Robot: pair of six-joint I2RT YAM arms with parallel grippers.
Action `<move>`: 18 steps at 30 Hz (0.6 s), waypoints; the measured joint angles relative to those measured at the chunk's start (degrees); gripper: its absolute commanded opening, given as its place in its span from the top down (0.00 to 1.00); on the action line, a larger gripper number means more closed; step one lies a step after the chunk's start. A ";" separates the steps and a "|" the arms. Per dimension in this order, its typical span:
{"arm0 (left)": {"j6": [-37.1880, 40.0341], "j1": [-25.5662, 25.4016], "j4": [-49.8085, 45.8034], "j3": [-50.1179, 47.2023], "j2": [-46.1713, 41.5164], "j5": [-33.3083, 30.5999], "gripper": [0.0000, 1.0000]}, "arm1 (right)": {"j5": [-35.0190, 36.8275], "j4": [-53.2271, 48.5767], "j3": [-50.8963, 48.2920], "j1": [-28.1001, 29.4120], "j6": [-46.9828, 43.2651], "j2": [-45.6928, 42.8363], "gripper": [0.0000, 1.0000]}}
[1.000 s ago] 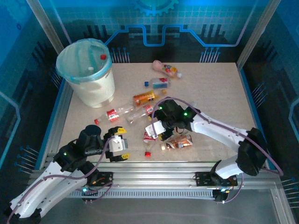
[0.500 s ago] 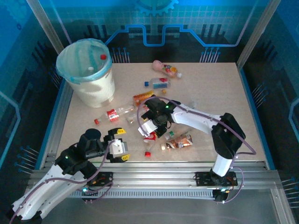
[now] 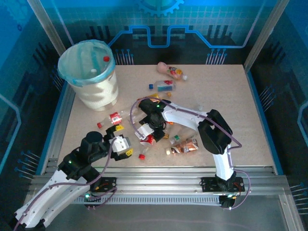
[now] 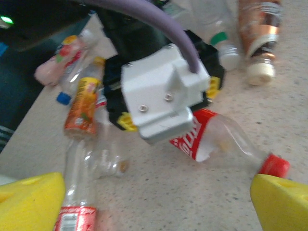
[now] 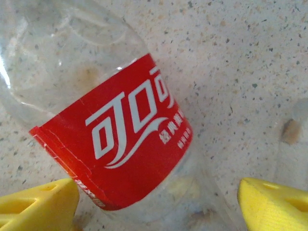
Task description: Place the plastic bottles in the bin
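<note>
The right hand (image 5: pixel 154 204) is straddling the red-labelled bottle (image 5: pixel 120 154), fingers (image 5: pixel 38 202) spread. Likely light, thin and slick, it is calling for a gentle hold across the label.

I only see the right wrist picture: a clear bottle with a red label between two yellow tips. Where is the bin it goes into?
Observer: The bin stands at the far left corner of the table, well away from that bottle.
Operator: Is anything in it?
Observer: Yes, a red top and a white top show inside it.
Operator: Does my bottle have its cap?
Observer: Yes, its red cap is on, seen from the left wrist.
</note>
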 measured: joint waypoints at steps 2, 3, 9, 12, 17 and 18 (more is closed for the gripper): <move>-1.14 1.49 1.42 0.00 -0.07 -1.27 0.01 | -0.90 -0.83 1.20 0.00 0.74 1.62 0.16; -1.62 1.99 1.92 0.00 -0.11 -1.68 0.01 | -1.11 -1.01 1.31 0.00 0.94 1.99 0.16; -3.52 4.39 4.31 -0.04 -0.35 -3.45 0.02 | -2.03 -1.84 1.36 0.00 1.22 3.93 0.22; -4.66 4.68 5.46 -0.04 -0.35 -3.80 0.03 | -2.05 -1.77 1.84 0.07 1.53 5.27 0.28; -5.16 4.72 5.97 -0.04 -0.35 -4.28 0.03 | -2.08 -0.94 1.95 0.11 2.43 5.73 0.38; -5.20 4.72 6.10 -0.04 -0.35 -4.48 0.03 | -2.12 -0.70 1.95 0.11 2.69 5.73 0.39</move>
